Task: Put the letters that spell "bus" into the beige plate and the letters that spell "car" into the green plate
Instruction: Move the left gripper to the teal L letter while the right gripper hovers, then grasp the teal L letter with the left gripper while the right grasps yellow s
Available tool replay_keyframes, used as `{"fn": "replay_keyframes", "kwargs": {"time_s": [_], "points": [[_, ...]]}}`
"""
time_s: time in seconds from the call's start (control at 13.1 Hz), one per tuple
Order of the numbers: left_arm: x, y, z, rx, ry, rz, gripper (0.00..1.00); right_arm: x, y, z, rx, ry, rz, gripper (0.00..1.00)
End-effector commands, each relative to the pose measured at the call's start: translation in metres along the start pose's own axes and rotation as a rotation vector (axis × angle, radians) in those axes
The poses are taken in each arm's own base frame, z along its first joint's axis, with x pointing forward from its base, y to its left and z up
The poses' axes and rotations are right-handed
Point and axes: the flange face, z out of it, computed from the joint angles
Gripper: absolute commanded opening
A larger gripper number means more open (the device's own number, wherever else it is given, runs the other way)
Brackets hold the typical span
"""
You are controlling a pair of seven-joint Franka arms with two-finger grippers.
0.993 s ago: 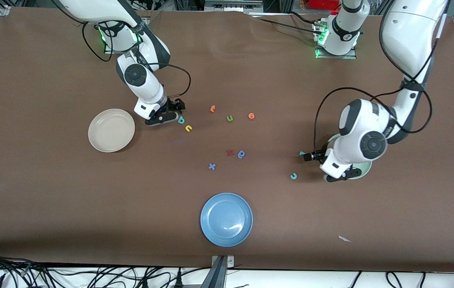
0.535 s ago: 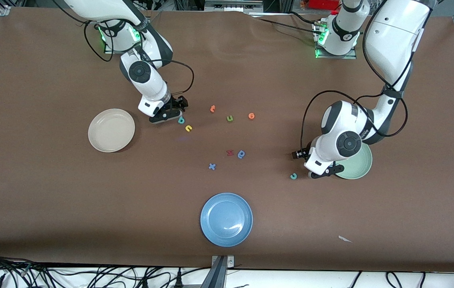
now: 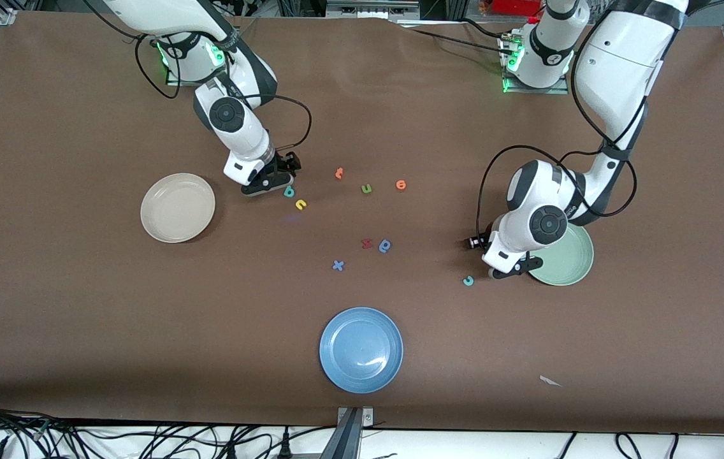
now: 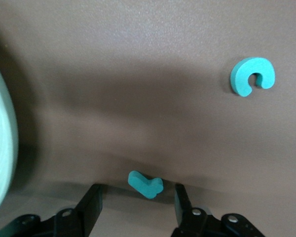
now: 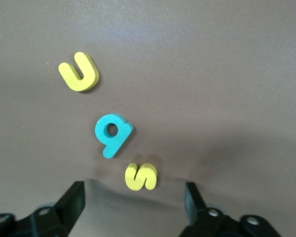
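Front view of a brown table, read as a clock face with the blue plate (image 3: 361,349) at six o'clock. The beige plate (image 3: 177,210) lies toward nine o'clock and shows nothing in it. The green plate (image 3: 569,264) lies toward three o'clock, and its visible part is bare too.

No letter can be seen in either plate, so the sorting seems barely begun.

- **"bus" letters:** The right gripper (image 3: 265,185) is down at the table, at about two o'clock from the beige plate. Its fingers are wide apart, with the yellow "s" (image 5: 140,177) lying loose between them. The teal "b" (image 5: 112,134) is just beside the "s". The yellow "u" (image 5: 79,71) is a little farther from the gripper, at about five o'clock from the "b" in the front view.
- **"car" letters:** The left gripper (image 3: 510,269) is low at the green plate's nine o'clock edge. Its fingers stand apart on either side of the teal "r" (image 4: 145,183), with a gap showing on each side (not gripping). The teal "c" (image 3: 468,280) lies near, at about seven o'clock from that gripper.

All six letters appear to need moving.

The yellow "a" is nowhere to be made out; the left arm covers part of the green plate. In the front view the grippers hide the "s" and the "r".
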Motion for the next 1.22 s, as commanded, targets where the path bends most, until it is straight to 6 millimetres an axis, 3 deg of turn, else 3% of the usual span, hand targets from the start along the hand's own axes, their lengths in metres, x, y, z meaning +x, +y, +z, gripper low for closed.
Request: {"fn": "replay_keyframes", "kwargs": {"time_s": [0.0, 0.15, 0.76, 1.15], "points": [[-0.002, 0.000, 0.005, -0.006, -0.004, -0.015, 0.52, -0.007, 0.001, 0.004, -0.002, 0.016, 0.001, 0.83], [-0.004, 0.004, 0.006, -0.004, -0.004, -0.007, 0.45, -0.011, 0.003, 0.007, 0.000, 0.022, 0.000, 0.77], [0.001, 0.007, 0.008, -0.017, 0.031, -0.022, 0.45, -0.010, 0.006, 0.005, -0.002, 0.028, 0.004, 0.66], [0.009, 0.008, -0.001, -0.022, 0.059, -0.011, 0.45, -0.006, -0.013, -0.009, 0.000, 0.061, -0.043, 0.66]]}}
